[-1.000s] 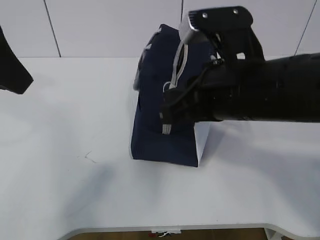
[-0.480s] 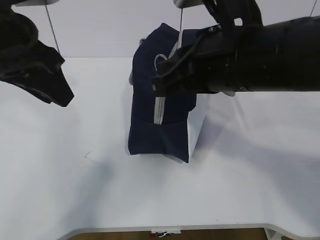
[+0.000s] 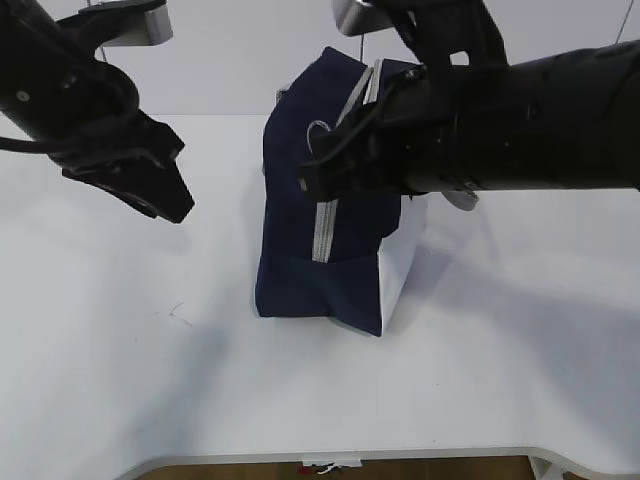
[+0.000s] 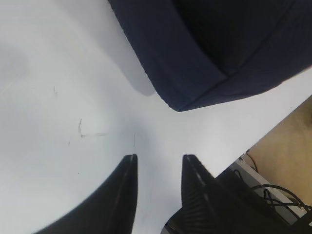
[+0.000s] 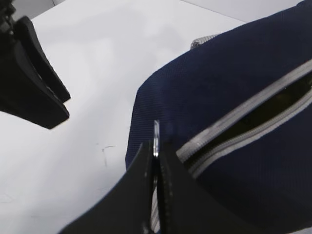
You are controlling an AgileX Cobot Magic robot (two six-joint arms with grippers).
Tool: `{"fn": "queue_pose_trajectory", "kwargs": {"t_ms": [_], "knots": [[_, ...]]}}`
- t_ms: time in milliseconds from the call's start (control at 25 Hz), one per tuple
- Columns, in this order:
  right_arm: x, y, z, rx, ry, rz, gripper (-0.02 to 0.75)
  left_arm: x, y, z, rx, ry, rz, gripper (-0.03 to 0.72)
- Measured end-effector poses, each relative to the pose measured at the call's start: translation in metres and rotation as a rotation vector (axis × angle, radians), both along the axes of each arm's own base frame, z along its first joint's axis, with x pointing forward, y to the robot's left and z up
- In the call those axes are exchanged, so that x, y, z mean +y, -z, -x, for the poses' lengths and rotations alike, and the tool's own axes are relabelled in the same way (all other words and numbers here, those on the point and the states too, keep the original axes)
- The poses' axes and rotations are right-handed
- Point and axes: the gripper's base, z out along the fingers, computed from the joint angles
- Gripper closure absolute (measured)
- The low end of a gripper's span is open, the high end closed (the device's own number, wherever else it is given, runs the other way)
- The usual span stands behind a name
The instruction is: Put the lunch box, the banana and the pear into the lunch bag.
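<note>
The navy lunch bag (image 3: 300, 270) stands upright in the middle of the white table, its grey zipper (image 3: 322, 225) running down the near end. My right gripper (image 3: 312, 180) is shut on the zipper's metal ring pull (image 3: 318, 132). The right wrist view shows the thin ring pull (image 5: 156, 134) pinched between the closed jaws of the right gripper (image 5: 155, 145), with the zipper (image 5: 243, 122) partly parted over a dark inside. My left gripper (image 3: 175, 205) hovers left of the bag. Its jaws (image 4: 158, 157) stand open and empty over bare table near a bag corner (image 4: 204, 53). Lunch box, banana and pear are out of view.
The white table (image 3: 120, 380) spreads around the bag, with its front edge (image 3: 330, 455) near the bottom. A pale wall stands behind. In the left wrist view the table edge drops to a floor with cables (image 4: 273, 190). The left arm (image 5: 34, 87) appears in the right wrist view.
My left arm has swung in from the far left toward the bag. The right gripper has risen and moved left with the ring pull, and the bag has turned, showing its zipper.
</note>
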Motion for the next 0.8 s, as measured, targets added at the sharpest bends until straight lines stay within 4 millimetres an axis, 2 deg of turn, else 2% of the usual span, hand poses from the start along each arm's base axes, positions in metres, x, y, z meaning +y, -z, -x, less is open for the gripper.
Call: {"fn": "queue_pose_trajectory", "kwargs": {"t_ms": [440,800], "knots": [[0.004,-0.015,-0.003,0.01,0.027,-0.093,0.724,-0.009,0.011,0.001,-0.008,0.11,0.067,0.453],[0.006,-0.022,-0.006,0.015,0.053,-0.169,0.724,-0.011,0.012,0.001,-0.028,0.138,0.098,0.453]]}}
